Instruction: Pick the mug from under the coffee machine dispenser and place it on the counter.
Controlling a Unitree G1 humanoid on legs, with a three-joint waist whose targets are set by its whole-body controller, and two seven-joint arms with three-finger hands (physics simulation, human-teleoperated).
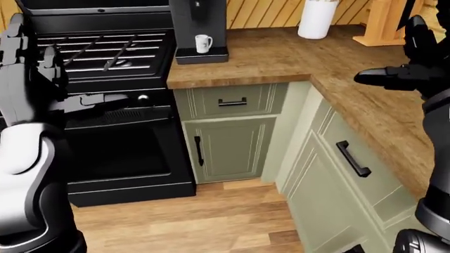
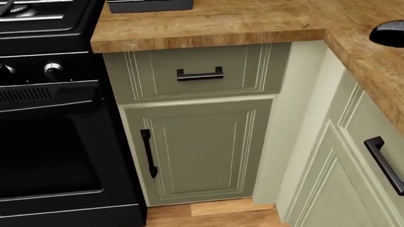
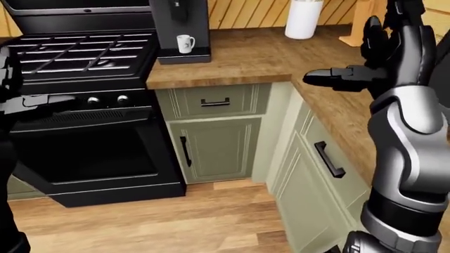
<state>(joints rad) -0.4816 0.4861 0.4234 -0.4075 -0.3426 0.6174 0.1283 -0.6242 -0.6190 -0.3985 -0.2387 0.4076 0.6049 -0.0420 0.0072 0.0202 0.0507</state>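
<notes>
A white mug stands on the drip tray of the black coffee machine at the top of the left-eye view, on the wooden counter. It also shows in the right-eye view. My left hand is raised at the left edge, fingers open and empty, far from the mug. My right hand is raised at the right over the counter, fingers spread and empty, well right of the mug.
A black stove with oven stands left of the coffee machine. A white jar and a wooden stand sit at the counter's top right. Green cabinets with black handles fill the corner below. Wooden floor lies beneath.
</notes>
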